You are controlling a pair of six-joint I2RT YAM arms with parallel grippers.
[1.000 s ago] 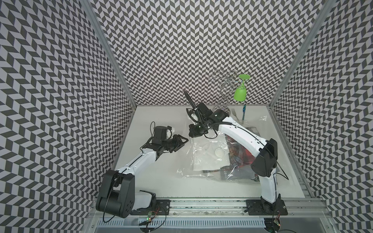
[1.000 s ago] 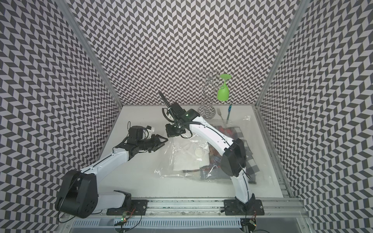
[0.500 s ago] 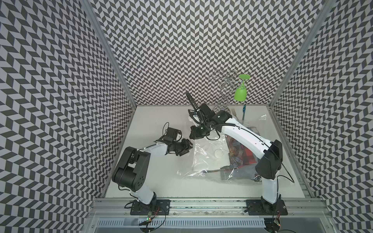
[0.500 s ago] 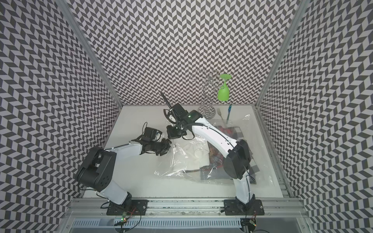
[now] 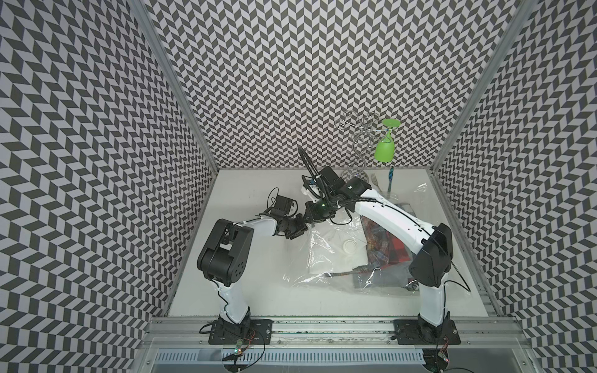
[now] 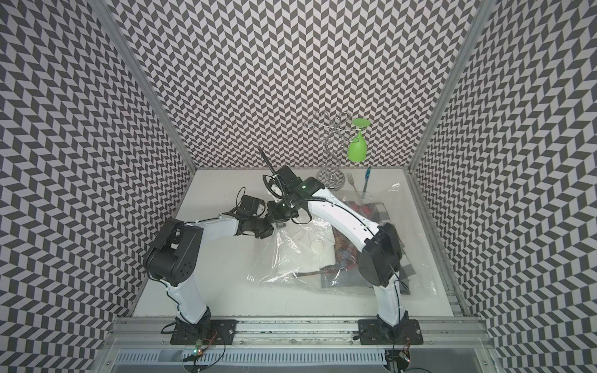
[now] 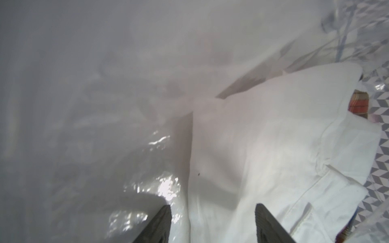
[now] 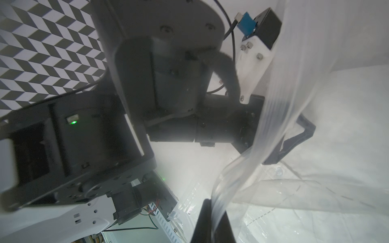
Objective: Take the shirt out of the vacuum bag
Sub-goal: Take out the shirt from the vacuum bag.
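The transparent vacuum bag (image 5: 326,268) lies at centre-right of the table, its white valve disc (image 5: 350,248) facing up. A folded white shirt (image 5: 336,258) lies inside it. My right gripper (image 5: 312,213) is shut on the bag's ribbed mouth strip (image 8: 242,168) and holds it lifted; the strip runs between the dark fingers (image 8: 202,223). My left gripper (image 5: 298,226) is at the raised mouth, open. In the left wrist view its fingertips (image 7: 166,212) straddle the edge of the shirt (image 7: 273,147), with crinkly bag film (image 7: 105,151) beside it.
A plaid garment (image 5: 386,247) also lies in the bag, under the right forearm. At the back right stand a wire rack (image 5: 358,142) with a hanging green glass (image 5: 384,150), a fork (image 5: 374,178) and a blue-handled utensil (image 5: 391,177).
The left arm has swung right and forward, bringing its gripper from the bare table up to the bag's mouth, and its jaws have widened. The right gripper has kept its hold.
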